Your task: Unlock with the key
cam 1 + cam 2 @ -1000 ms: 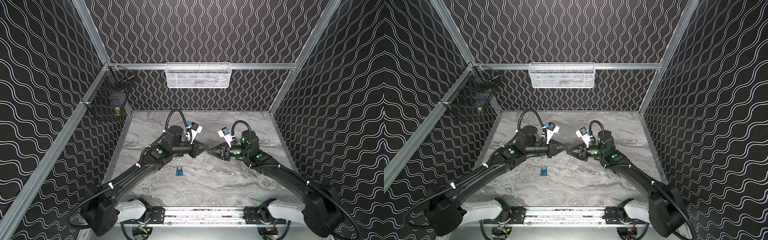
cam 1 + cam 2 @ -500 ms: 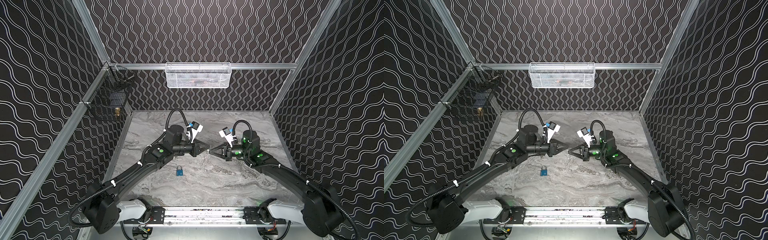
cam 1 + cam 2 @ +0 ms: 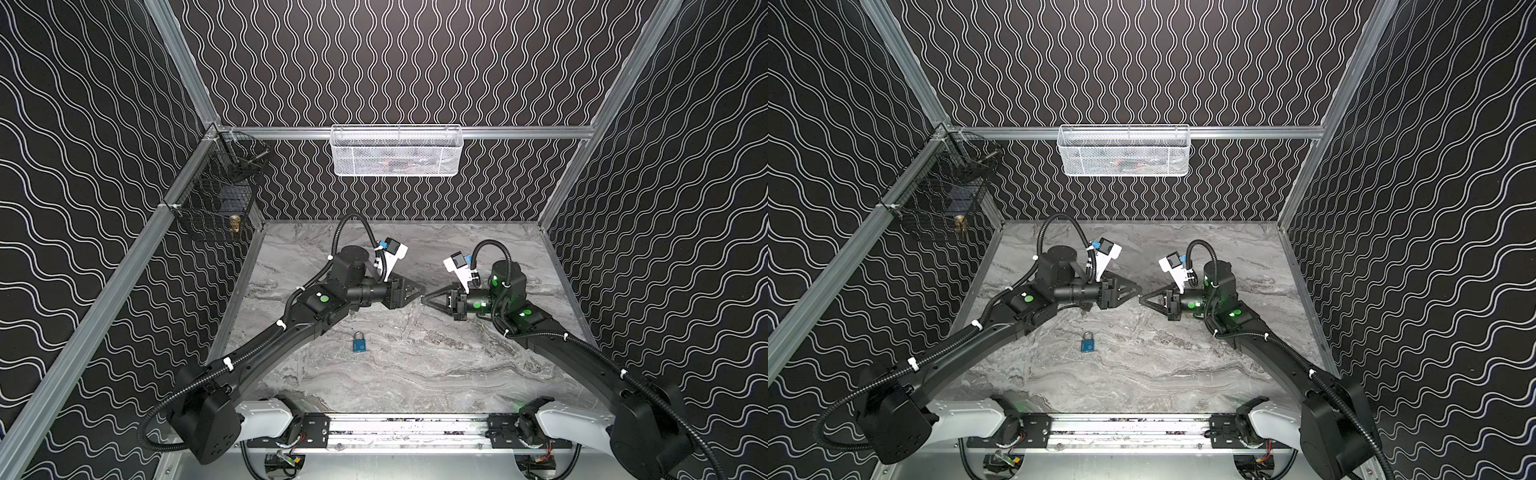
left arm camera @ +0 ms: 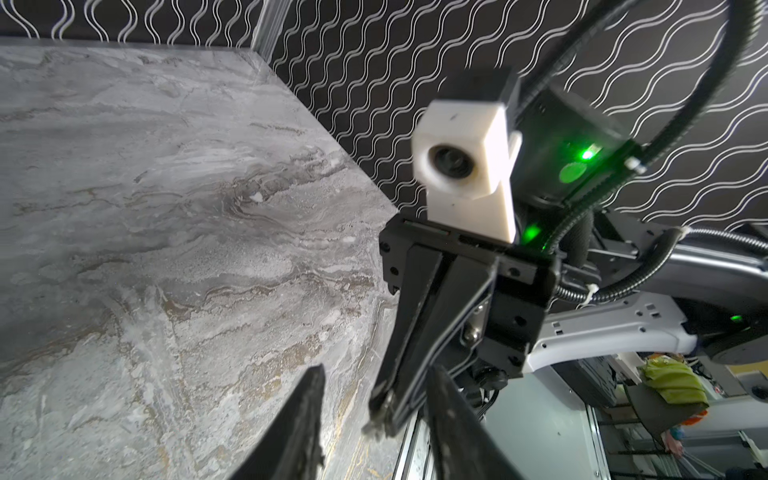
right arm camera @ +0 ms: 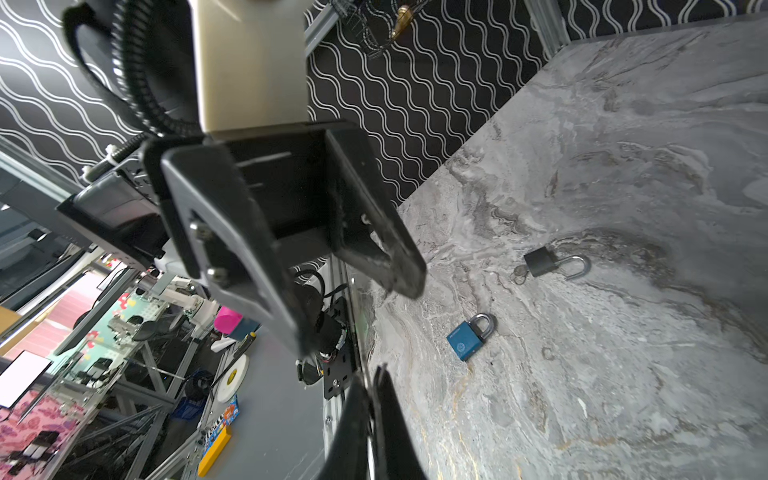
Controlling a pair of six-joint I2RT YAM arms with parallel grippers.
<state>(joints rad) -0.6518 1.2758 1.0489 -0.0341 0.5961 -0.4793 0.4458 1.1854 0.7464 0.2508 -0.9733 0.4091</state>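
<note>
Nearest you: a small blue padlock (image 3: 360, 342) with a silver shackle lies flat on the grey marble-pattern bench (image 3: 436, 374). Its shackle is closed and nothing touches it. In both top views it sits closer to the front than either hand, just beside your left forearm.

Further in, the right wrist view shows a black padlock (image 5: 539, 261) flat on the bench with its shackle swung open. It lies apart from the blue padlock. A small round metal piece (image 5: 518, 274) touches its body, too small to tell what it is.

At mid-bench both hands hang above the surface, tip to tip.
- Your left hand (image 3: 417, 291) is partly open. Its fingers (image 4: 305, 415) are clearly apart and grip nothing.
- Your right hand (image 3: 425, 297) is pinched fully together. In the left wrist view its tip sits in the gap between the left fingers.
- A pale speck shows at that tip, blurred. I cannot tell whether it is the key or frayed pad, so I cannot place the key for you.

Far end: a white wire mesh basket (image 3: 397, 151) hangs on the back wall rail. A black wire basket (image 3: 216, 208) hangs on the left wall rail with a small brass item (image 3: 235, 223) inside.
</note>
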